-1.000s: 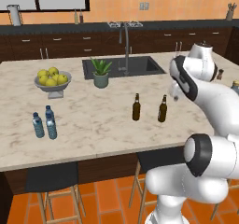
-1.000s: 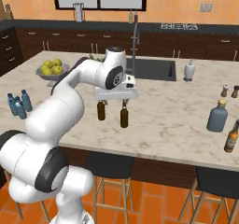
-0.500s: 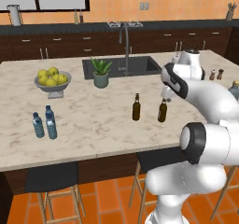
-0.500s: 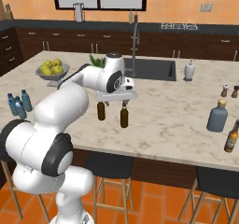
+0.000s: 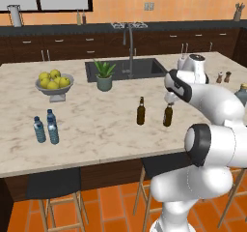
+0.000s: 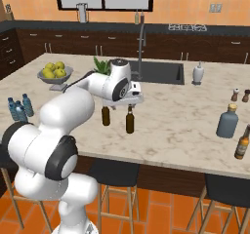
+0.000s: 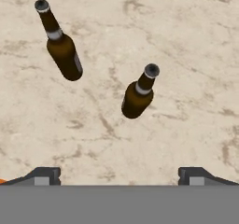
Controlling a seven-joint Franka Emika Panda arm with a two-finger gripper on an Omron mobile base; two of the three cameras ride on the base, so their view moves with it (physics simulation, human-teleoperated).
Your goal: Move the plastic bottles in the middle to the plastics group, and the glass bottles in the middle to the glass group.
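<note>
Two brown glass bottles (image 7: pixel 139 93) (image 7: pixel 60 43) upright on the marble counter (image 5: pixel 96 124), apart from each other: neither directly below or between the jaws, both off ahead of them. Gripper (image 7: pixel 119 176) poised above, jaws spread fully wide, gripping nothing, touching neither bottle.
</note>
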